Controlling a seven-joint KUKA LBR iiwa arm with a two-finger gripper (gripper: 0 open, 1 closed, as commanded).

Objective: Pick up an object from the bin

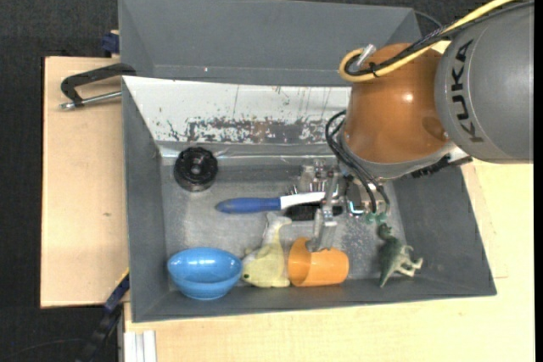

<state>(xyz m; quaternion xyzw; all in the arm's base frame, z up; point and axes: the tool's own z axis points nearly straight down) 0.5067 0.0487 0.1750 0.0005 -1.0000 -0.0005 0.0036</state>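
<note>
Six things lie on the bin floor, none lifted: the gripper hangs low over the orange cup by the front wall, beside the blue brush; whether it is open or grips anything I cannot tell, so grasp and lift seem left.

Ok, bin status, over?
Gripper low, over orange cup, front middle of bin. Blue brush lies close, white head at gripper. Yellow toy, green dinosaur flank cup.

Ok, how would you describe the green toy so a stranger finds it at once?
Start at the grey bin and follow its lower wall to the right. Past the orange cup lies the green toy, the only legged animal figure there.
</note>
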